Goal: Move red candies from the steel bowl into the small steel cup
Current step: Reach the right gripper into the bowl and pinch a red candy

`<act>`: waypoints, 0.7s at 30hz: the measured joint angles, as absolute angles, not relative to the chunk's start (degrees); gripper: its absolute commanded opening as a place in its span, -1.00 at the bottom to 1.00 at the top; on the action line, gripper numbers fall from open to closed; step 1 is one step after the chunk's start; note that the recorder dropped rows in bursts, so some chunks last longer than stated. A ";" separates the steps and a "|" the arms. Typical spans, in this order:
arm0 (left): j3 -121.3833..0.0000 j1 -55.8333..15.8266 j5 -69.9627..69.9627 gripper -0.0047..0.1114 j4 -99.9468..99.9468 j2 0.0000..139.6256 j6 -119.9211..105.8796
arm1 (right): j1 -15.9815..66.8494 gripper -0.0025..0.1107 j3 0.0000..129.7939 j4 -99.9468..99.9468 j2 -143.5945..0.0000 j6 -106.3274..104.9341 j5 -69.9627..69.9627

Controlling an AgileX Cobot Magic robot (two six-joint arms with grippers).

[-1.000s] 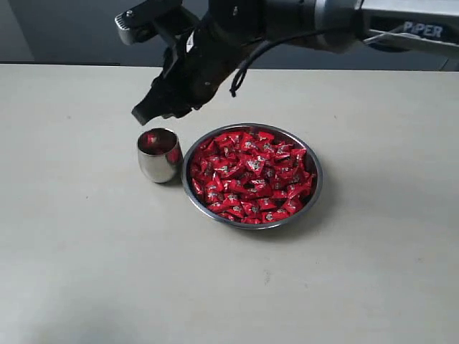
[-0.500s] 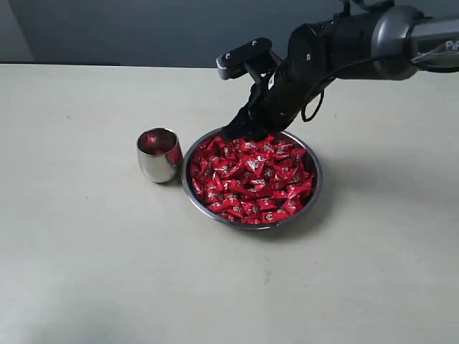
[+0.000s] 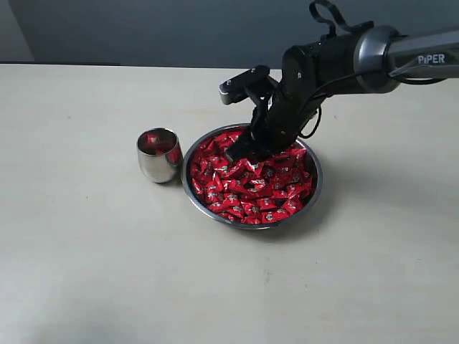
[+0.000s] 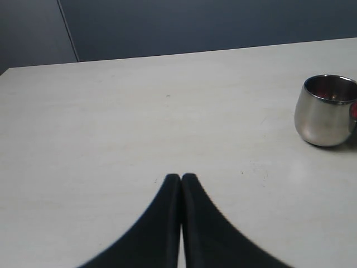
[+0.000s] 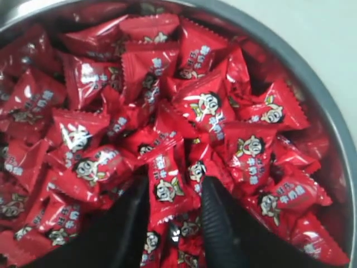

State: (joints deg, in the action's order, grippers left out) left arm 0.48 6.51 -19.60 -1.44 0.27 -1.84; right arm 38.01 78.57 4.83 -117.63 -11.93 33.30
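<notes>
The steel bowl [image 3: 320, 174] sits mid-table, heaped with red candies [image 3: 252, 188]. Just left of it stands the small steel cup [image 3: 158, 155], with a red candy or two showing inside. My right gripper [image 3: 248, 151] reaches down into the far left part of the bowl. In the right wrist view the right gripper [image 5: 175, 184] is open, its fingers pushed into the red candies [image 5: 206, 106], and one candy [image 5: 166, 188] lies loose between them. The bowl's rim [image 5: 321, 92] curves past. My left gripper [image 4: 181, 177] is shut on nothing, raised over bare table, well apart from the cup [image 4: 323, 114].
The pale table [image 3: 86, 251] stretches wide around the bowl and cup. A dark wall [image 3: 143, 29] runs behind its far edge. The right arm [image 3: 358, 54] comes in from the upper right, above the table.
The right arm swung from above the cup rightward to the bowl, then lowered its gripper into the candies. Cup and bowl have stayed put.
</notes>
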 measured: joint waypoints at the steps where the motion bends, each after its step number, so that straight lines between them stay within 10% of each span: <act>1: 0.48 6.51 -19.60 -0.91 -1.44 0.27 -1.84 | 38.01 -0.40 78.57 4.83 -117.63 -11.93 33.73; 17: 0.48 6.51 -19.60 -0.91 -1.44 0.27 -1.84 | 38.01 -0.40 78.57 12.27 -117.63 -16.27 33.40; 21: 0.48 6.51 -19.60 -0.91 -1.44 0.27 -1.84 | 38.01 -0.10 78.57 12.56 -117.77 -17.12 32.85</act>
State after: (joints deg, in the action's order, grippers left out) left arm 0.48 6.51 -19.60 -1.44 0.27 -1.84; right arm 38.01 78.57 12.56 -117.77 -17.12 32.85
